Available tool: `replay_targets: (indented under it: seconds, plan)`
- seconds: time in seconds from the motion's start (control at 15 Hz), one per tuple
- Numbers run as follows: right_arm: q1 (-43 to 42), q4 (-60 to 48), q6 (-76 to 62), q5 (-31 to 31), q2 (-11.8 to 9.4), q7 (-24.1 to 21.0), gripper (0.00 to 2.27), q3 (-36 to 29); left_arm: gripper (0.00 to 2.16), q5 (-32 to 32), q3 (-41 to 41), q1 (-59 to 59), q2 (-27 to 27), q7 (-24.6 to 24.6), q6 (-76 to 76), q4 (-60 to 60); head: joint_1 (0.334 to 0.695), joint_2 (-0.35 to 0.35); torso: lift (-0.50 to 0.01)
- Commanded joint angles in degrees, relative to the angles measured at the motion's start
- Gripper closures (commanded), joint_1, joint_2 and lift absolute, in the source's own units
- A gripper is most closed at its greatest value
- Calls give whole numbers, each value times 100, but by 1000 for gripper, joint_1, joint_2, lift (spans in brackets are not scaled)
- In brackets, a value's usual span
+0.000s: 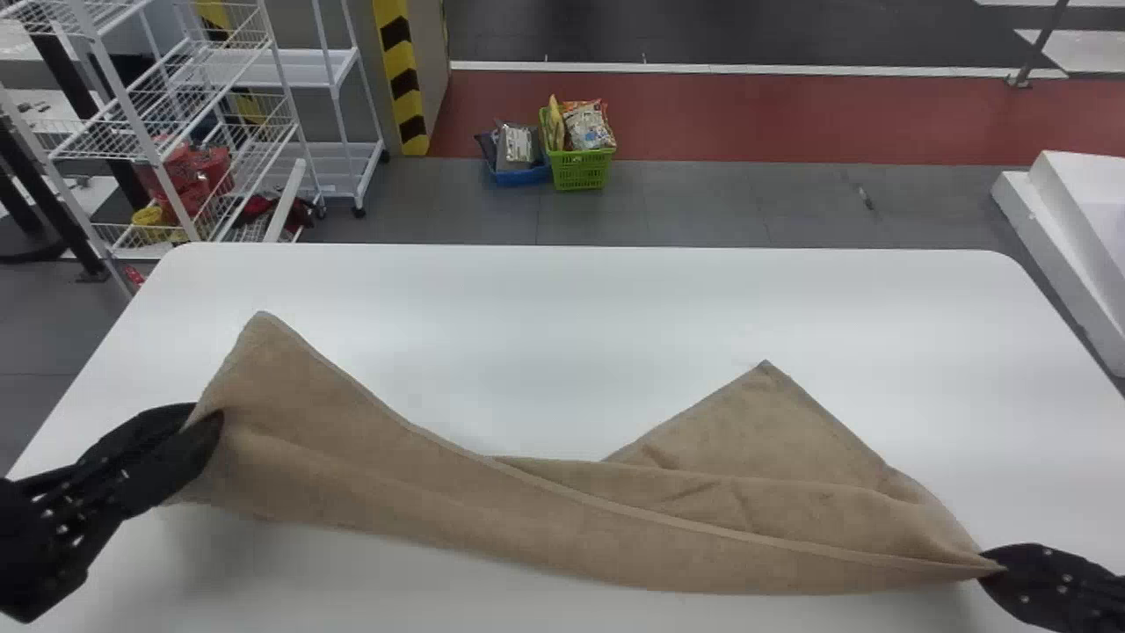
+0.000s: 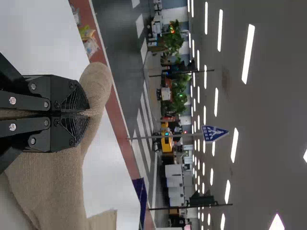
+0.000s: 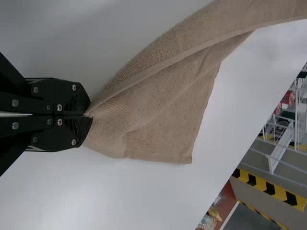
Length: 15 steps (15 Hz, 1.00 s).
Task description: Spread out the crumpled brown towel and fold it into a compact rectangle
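Beyond the far edge of your table (image 1: 562,308), you have a white wire rack (image 1: 134,119) to the left, a green basket (image 1: 580,171) beside a blue basket (image 1: 518,177) on the floor (image 1: 703,207), and a white block (image 1: 1077,264) off the right side. Your two grippers stand at opposite ends of the towel (image 1: 527,519): the left gripper (image 1: 206,417) pinches a fold at its left end, and the right gripper (image 1: 990,563) nips its right tip, fingers closed together. The towel stretches across the near half of the table, its long axis running left to right and slanting nearer you at the right, with two corners pointing away from you. Your tabletop is smooth and white; past the grey floor runs a red strip (image 1: 747,114).
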Motion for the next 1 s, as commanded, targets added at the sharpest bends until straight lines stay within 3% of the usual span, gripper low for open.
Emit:
replay_targets:
  seconds: [0.0, 0.13, 0.27, 0.4, 0.67, 0.93]
  plan:
    - [38, 3, -61, 44, -3, 19, 1312, 66, -2, -356, 167, 10, -11, -284, -23, 94, 695, 27, -127]
    - [64, 21, -97, 53, -21, 19, 1312, 66, -2, -822, 290, 54, 7, -785, -287, 103, 695, 36, -127]
    - [91, 30, -132, 53, -21, 19, 1312, 66, 70, -1314, 378, 80, 7, -926, -550, 50, 695, 36, -127]
    - [82, 47, -185, 53, -21, 19, 1312, 92, 80, -1296, 395, 124, -63, -750, -638, -205, 695, 46, -127]
    - [135, 21, -185, 71, -3, 19, 1312, 154, 90, -1393, -202, 27, -169, 498, -357, -653, 695, 56, -127]
    - [258, -49, -185, 71, 5, 19, 1312, 154, 134, -2404, -870, -702, -116, 340, 909, -486, 695, 5, -127]
